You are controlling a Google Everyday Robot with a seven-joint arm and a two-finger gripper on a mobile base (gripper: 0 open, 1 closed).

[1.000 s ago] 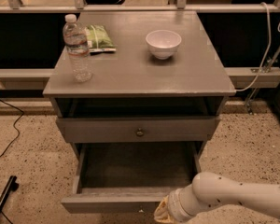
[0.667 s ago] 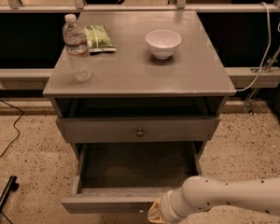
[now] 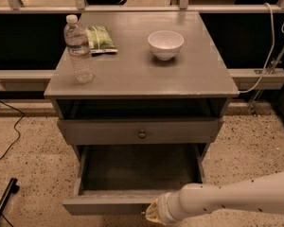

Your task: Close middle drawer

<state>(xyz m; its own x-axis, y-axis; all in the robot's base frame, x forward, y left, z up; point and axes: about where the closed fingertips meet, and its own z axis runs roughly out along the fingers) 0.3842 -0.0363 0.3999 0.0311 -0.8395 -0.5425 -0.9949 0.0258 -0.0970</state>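
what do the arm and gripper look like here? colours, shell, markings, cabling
Arm: smooth white tubular shell dotted with small dark specks, probably fasteners, with a ribbed white collar at the wrist. No external cables or printed markings are visible. Gripper: only a tan, yellowish base shows, at the picture's bottom edge by the middle drawer front; the rest is cut off.

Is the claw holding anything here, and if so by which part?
Cannot be told. The claw sits against the front of the pulled-out middle drawer, near its centre, but any hold there is out of sight.
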